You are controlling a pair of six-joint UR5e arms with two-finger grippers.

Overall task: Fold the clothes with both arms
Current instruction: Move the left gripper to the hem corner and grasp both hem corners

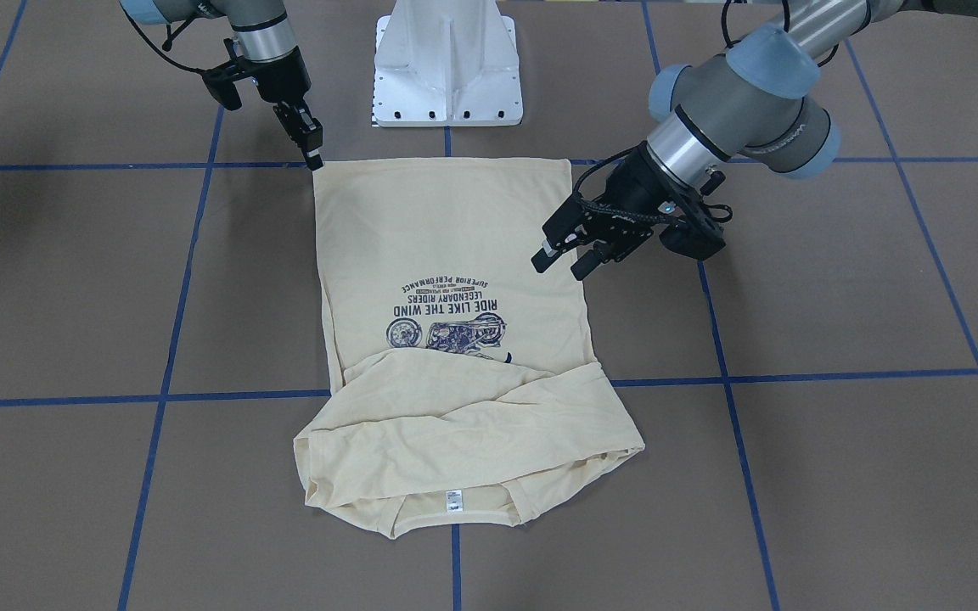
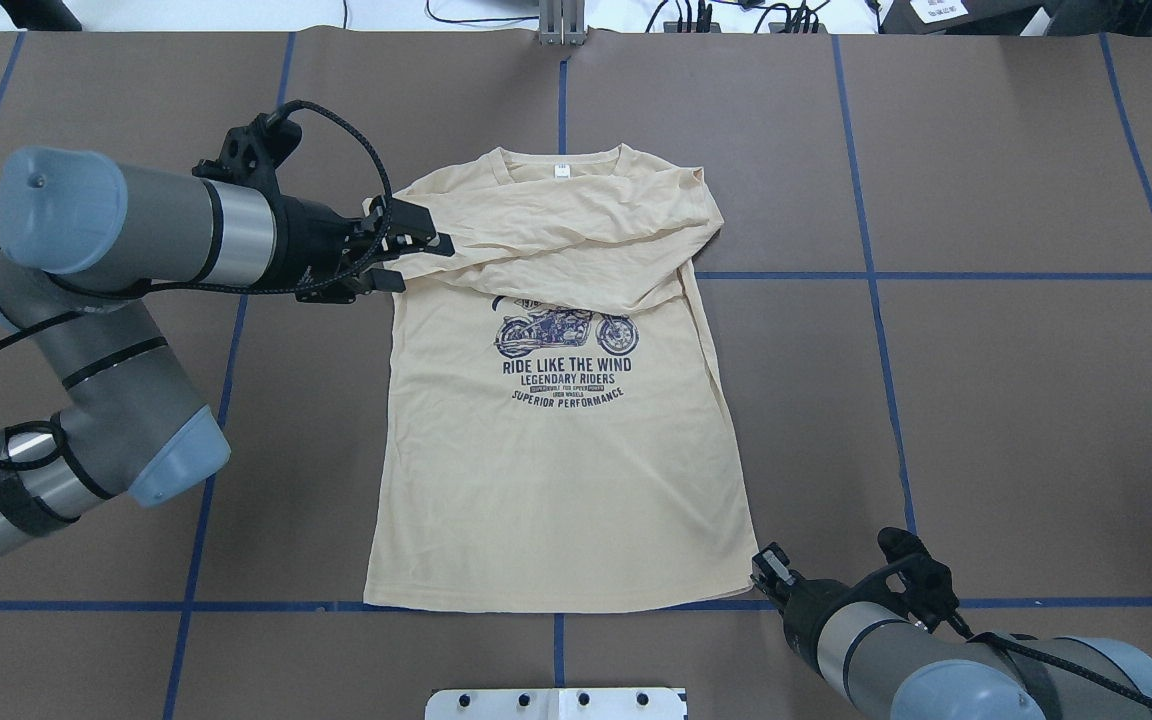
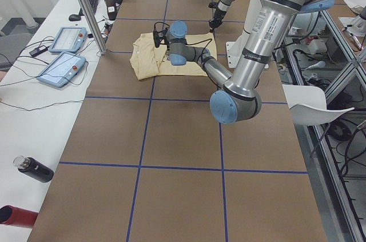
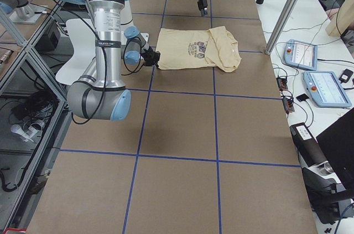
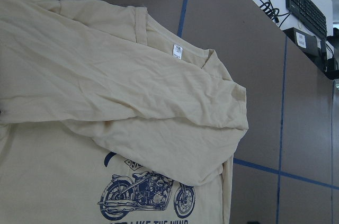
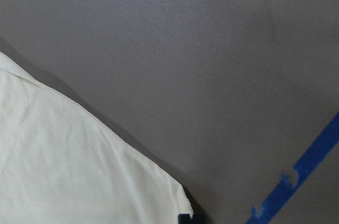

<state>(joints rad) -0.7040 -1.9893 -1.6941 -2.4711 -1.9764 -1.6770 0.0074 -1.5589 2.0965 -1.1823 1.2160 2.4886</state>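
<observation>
A brown paper-covered surface (image 1: 837, 280) marked with blue tape lines (image 1: 795, 375) carries a pale cream-yellow long-sleeved T-shirt (image 1: 446, 238). It lies flat and print-side up, straight out in front of the white metal pedestal (image 1: 446, 68). Its long axis runs directly away from the pedestal, with the straight hem nearest it and the neck opening pointing away. Both sleeves (image 1: 472, 416) are folded across the chest at the end far from the pedestal, and they cover the top of the print.

The silver-and-grey left arm (image 2: 136, 230) reaches in from the pedestal's left. Its black two-finger left gripper (image 1: 560, 265) hangs above the shirt's edge on that side, farther from the pedestal than the hem. Its fingers are spread apart with nothing between them, and the cloth lies below it and to its inner side.

The silver-and-grey right arm (image 2: 886, 650) stays close to the pedestal. The tip of the black right gripper (image 1: 314, 159) points down at the hem corner on the pedestal's right, and the shirt stretches away from it. Its fingers are together, pinching the corner. Its wrist camera shows the corner at two black fingertips set close together.

The navy motorcycle print (image 1: 446, 318) sits mid-shirt. The small white neck label (image 1: 453, 502) lies at the end farthest from the pedestal.
</observation>
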